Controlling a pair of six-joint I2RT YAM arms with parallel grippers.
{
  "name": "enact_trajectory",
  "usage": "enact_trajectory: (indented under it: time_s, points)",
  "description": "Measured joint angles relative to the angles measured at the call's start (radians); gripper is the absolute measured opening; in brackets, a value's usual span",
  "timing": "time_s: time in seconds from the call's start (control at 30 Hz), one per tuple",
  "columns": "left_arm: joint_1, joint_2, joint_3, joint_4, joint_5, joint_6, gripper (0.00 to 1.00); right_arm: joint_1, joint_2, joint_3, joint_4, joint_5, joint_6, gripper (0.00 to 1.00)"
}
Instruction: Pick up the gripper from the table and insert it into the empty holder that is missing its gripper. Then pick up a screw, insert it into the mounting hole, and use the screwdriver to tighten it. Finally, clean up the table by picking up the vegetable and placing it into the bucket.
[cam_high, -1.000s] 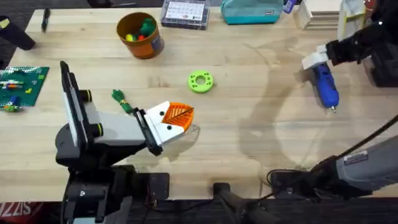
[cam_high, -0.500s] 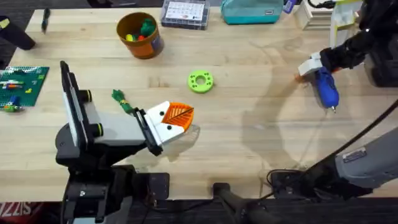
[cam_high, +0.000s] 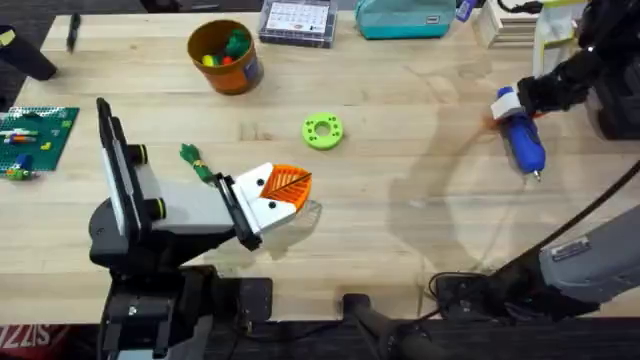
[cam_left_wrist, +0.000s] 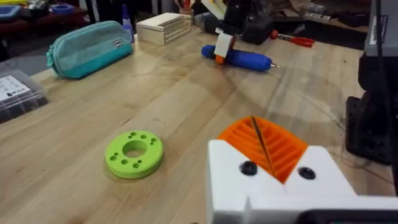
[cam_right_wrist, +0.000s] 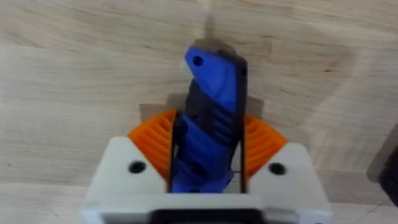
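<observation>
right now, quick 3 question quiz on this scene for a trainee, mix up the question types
1. True or false: the right gripper has its jaws around the handle of the screwdriver.
2. Multiple choice: what lies nearest the left gripper in the overhead view? A) the bucket B) the vegetable C) the teal pouch
3. Fill in: the lime-green ring lies flat on the ____.

Key: 1 true. 2 B. 3 table.
</observation>
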Motion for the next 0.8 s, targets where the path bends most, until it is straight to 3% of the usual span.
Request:
enact_trajectory:
  time_s: [0.13,0.2,0.23,0.63,0.8]
  points:
    - [0.000,0.000,0.000,0.000,0.000,0.000,0.014,-0.001,0.000,0.000,0.005,0.006,0.003,0.263]
    - [0.000,0.000,0.000,0.000,0.000,0.000,0.014,-0.001,0.001,0.000,0.002,0.006,0.002,0.063]
    - [0.000,0.000,0.000,0.000,0.000,0.000,0.014,-0.001,0.002,0.000,-0.002,0.006,0.006,0.025]
    - [0.000,0.000,0.000,0.000,0.000,0.000,0.013,-0.001,-0.010,0.000,-0.039,-0.011,0.035,0.020]
    - [0.000,0.000,0.000,0.000,0.000,0.000,0.014,0.002,-0.128,0.000,-0.099,-0.031,0.078,0.019]
